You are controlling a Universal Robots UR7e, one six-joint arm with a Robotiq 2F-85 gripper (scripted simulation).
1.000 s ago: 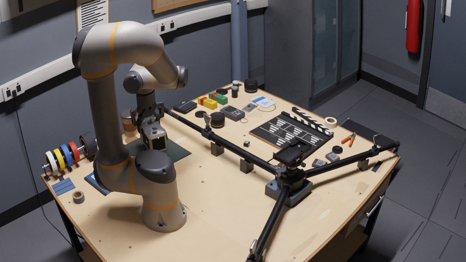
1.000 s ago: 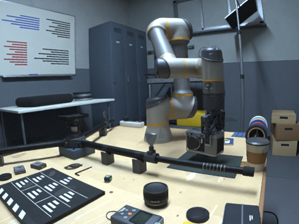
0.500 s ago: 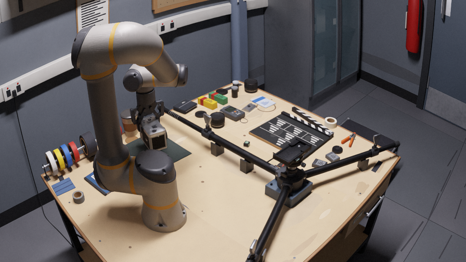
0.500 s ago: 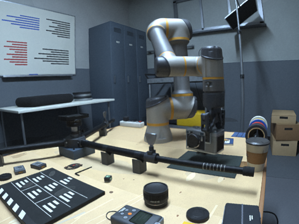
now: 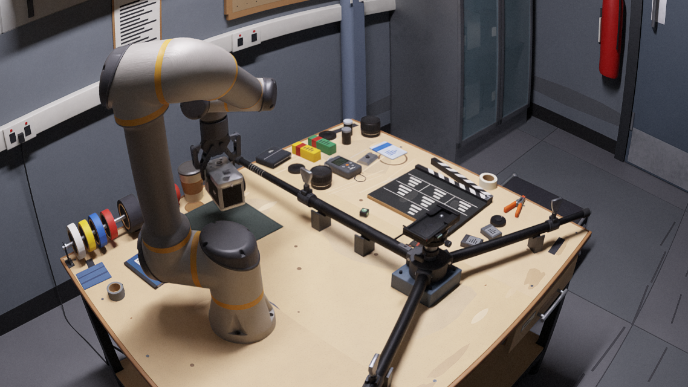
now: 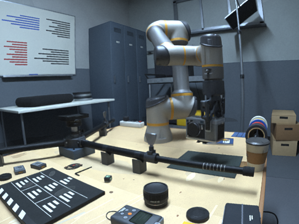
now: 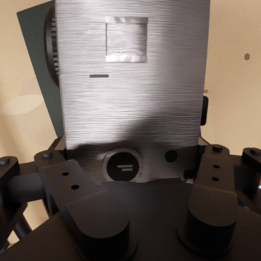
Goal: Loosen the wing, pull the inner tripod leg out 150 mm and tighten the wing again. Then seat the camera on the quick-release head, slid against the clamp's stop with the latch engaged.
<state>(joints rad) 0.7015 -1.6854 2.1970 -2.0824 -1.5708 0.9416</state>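
Over the dark green mat (image 5: 234,219) at the table's left rear, my gripper (image 5: 216,153) holds the silver camera (image 5: 225,185) by its body, its fingers clamped on the two sides, clear of the mat. The tripod lies flat across the table, and its long leg (image 5: 332,210) runs from the hub toward the camera with the inner section (image 6: 204,165) drawn out. The wing (image 5: 306,177) stands upright on the leg's collar. The quick-release head (image 5: 431,225) sits empty on the hub at the table's right.
A coffee cup (image 5: 191,182) stands just behind the camera, with tape rolls (image 5: 96,226) to the left. A lens (image 5: 321,176), a meter (image 5: 343,166) and a clapperboard (image 5: 429,191) lie beyond the leg. Small grey blocks (image 5: 320,220) prop the leg.
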